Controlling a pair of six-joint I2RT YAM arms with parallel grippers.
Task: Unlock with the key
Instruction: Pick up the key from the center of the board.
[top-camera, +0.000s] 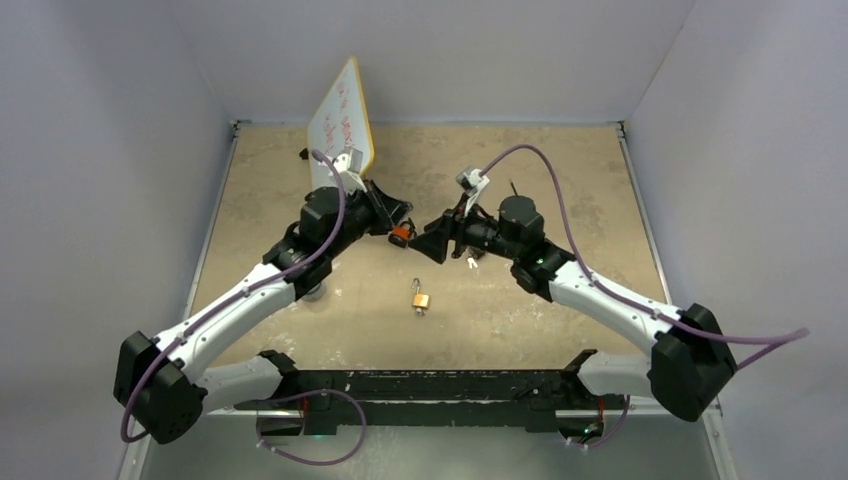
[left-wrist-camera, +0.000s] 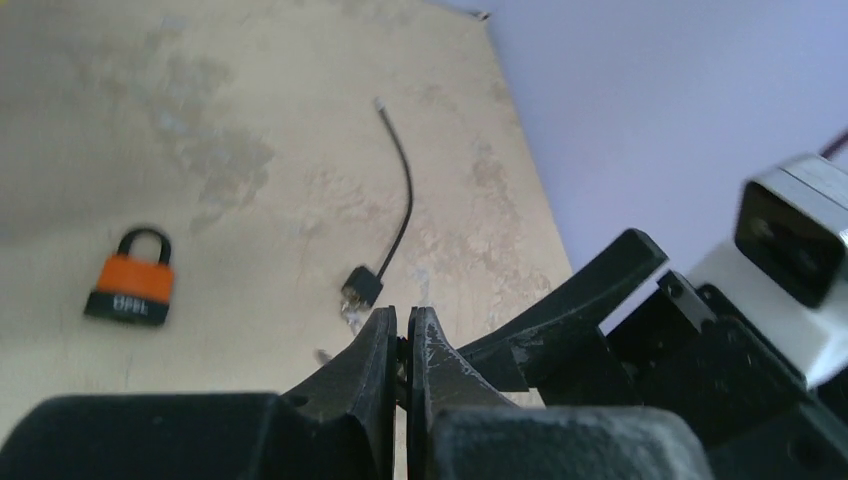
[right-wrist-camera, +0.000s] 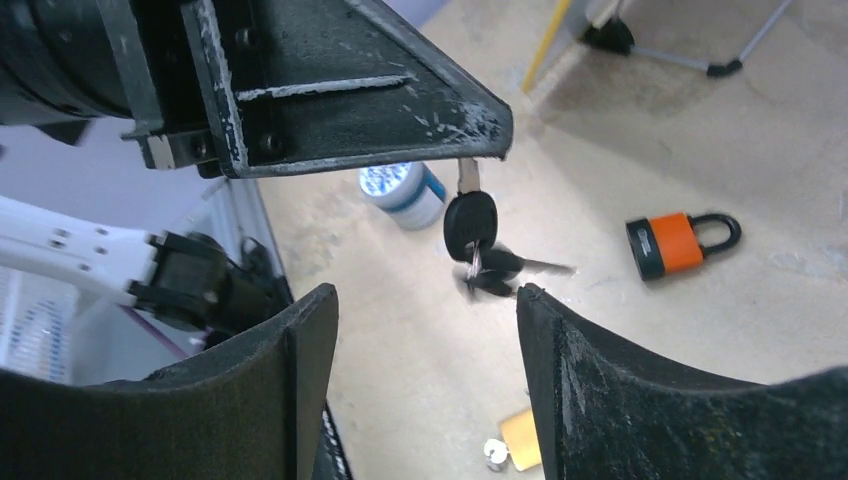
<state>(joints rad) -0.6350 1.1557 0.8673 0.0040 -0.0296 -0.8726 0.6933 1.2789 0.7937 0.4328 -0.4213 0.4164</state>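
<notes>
Right wrist view: the key (right-wrist-camera: 470, 222) hangs by its blade from the left gripper (left-wrist-camera: 402, 330), black head downward, with spare keys (right-wrist-camera: 492, 272) dangling on the same ring.
Left tool: clenched on the key blade, fingers almost touching.
Right tool: the right gripper (right-wrist-camera: 425, 310) is spread wide and empty, just below the hanging key.
Key, handling: judged light, stiff and thin; the smooth metal blade may slip or pivot in a pinch, and the loose ring will swing.
Key, hold: the broad black head looks the better place to take it, leaving the blade free for the keyhole.
Locks: an orange padlock (right-wrist-camera: 680, 243) lies flat on the table (top-camera: 560, 180) near the grippers; a brass padlock (top-camera: 420, 298) lies closer to the arm bases. Which one the key fits cannot be told.
Lock, handling: probably compact, hard and fairly heavy, and likely to slide unless pinned by its body.
Surroundings: a black cable (left-wrist-camera: 400, 190) padlock with keys lies beyond the left fingers; a blue-and-white tub (right-wrist-camera: 405, 192) stands behind the key; a whiteboard (top-camera: 340, 115) stands at the far left.
Obstruction: both arms crowd one spot, so the fingers could collide.
</notes>
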